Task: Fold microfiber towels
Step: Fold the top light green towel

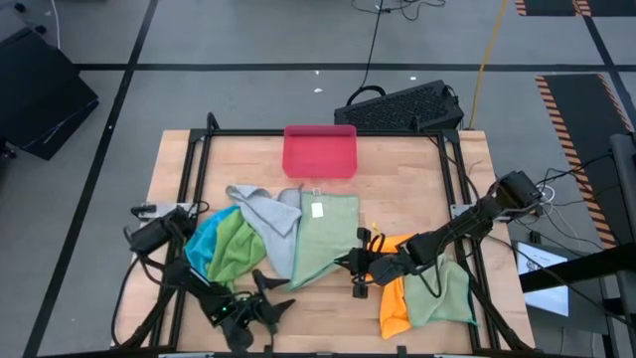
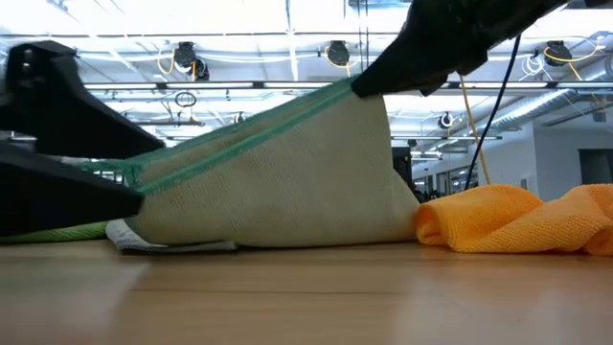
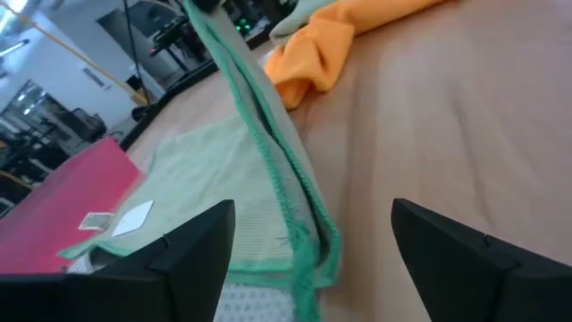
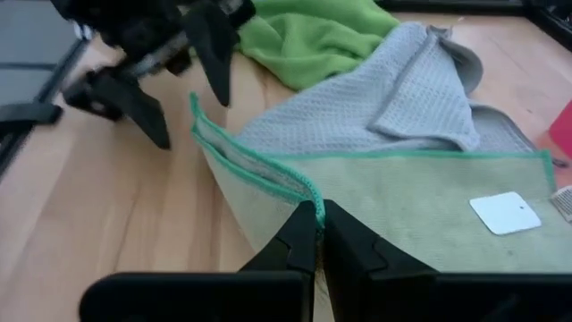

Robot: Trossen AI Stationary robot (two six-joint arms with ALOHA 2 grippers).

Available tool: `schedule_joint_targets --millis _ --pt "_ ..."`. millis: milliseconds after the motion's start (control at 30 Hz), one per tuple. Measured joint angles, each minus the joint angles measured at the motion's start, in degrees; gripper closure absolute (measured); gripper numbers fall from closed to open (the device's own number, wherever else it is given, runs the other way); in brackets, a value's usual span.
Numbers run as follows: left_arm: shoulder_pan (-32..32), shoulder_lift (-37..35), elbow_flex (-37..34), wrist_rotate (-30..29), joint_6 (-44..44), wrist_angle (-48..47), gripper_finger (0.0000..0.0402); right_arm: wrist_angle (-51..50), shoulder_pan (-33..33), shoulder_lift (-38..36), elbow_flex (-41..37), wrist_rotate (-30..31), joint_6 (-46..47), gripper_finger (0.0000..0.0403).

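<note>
Overhead, the pale green towel (image 1: pixel 320 239) lies mid-table below the pink-red tray (image 1: pixel 320 151), the right gripper (image 1: pixel 360 262) at its near right corner and the left gripper (image 1: pixel 260 303) spread wide beside its near left corner. Level with the table, that corner hangs lifted beside the orange towel (image 2: pixel 508 218). Seen from the right wrist, the fingers (image 4: pixel 299 240) pinch the green hem, the grey towel (image 4: pixel 393 98) behind.

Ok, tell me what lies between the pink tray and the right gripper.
In the high view, the pale green towel fills the stretch from the pink tray to the right gripper, which pinches its near corner.
</note>
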Motion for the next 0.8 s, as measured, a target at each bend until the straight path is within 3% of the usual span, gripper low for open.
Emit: schedule_joint_targets --millis 367,800 --pt "2.74 -0.11 0.06 3.62 1.91 -2.4 0.0175 -0.91 -1.2 0.0 0.0 0.0 0.19 0.0399" --pt "2.9 0.04 -0.01 1.92 0.47 -5.49 0.0198 -1.58 -2.11 0.0 0.0 -0.01 0.96 0.0399"
